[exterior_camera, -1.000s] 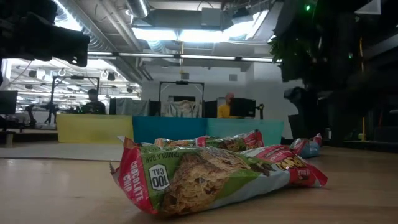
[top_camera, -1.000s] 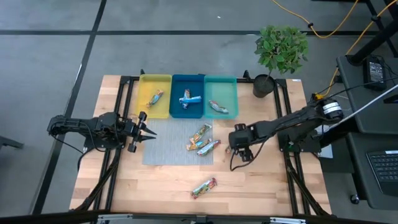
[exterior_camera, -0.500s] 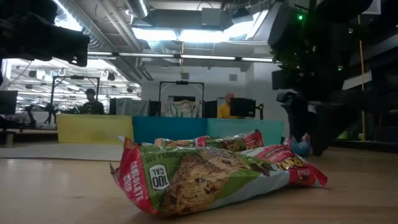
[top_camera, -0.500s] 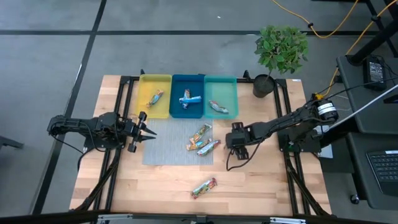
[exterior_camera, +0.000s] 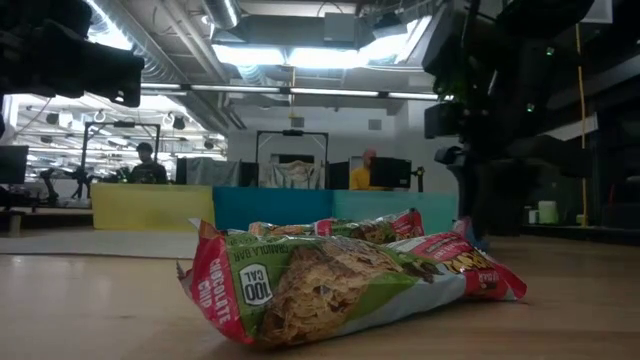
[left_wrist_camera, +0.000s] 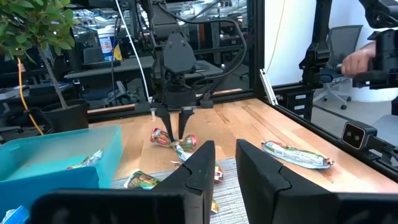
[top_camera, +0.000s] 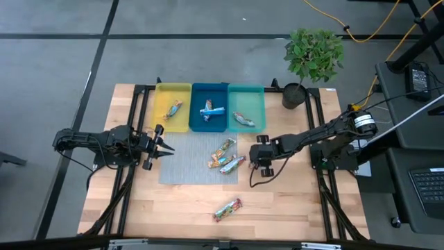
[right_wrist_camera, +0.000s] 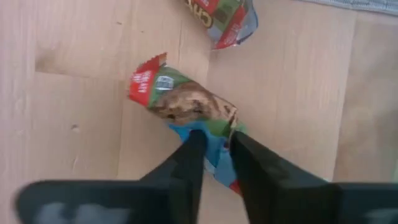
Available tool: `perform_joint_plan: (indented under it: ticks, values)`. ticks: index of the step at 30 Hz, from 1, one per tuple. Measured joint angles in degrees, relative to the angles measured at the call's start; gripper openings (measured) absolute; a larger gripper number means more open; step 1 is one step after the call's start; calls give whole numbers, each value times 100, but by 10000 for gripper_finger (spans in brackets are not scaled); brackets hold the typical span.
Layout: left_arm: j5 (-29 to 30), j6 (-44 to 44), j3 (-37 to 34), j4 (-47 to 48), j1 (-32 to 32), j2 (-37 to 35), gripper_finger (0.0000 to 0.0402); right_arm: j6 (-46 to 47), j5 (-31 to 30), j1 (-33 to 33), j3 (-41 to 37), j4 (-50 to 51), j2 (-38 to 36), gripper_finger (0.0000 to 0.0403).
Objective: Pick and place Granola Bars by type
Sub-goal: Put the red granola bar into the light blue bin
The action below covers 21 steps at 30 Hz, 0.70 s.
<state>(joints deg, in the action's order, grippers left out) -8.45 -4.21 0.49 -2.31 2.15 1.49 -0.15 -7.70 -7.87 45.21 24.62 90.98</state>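
**Right Claw Closes on a Granola Bar at the Mat's Edge**

Claw work falls to the right arm: the right claw points down at the wooden counter just past the right edge of the grey mat, its two dark fingers drawn narrow and pinching the blue tail of a green-and-red granola bar. The bar lies flat on the bare wood, and the grip is at one end of the wrapper, probably because the crimped foil there offers the thinnest purchase. Whether the pinch will hold for a lift cannot be judged yet.

Three more bars lie close together on the mat just beside it, and a loose bar sits well apart near the counter's front edge. Along the back stand a yellow tray, a blue tray and a teal tray, each already holding at least one bar, evidently one tray per type.

At the mat's opposite edge, the left claw hovers with its fingers near together and nothing between them, facing across the counter, waiting. A potted plant stands at the far right corner.
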Motion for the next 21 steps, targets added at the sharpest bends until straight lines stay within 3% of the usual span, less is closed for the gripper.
perform_joint_plan:
  ticks: [6, 21]
  values:
    - [0, 0, 0, 0, 0, -1, 63, -4, 28, 27, 2, -4, -2, 8]
    - [0, 1, 0, 0, 0, -2, 63, 258, 26, 8, 37, 37, -2, 5]
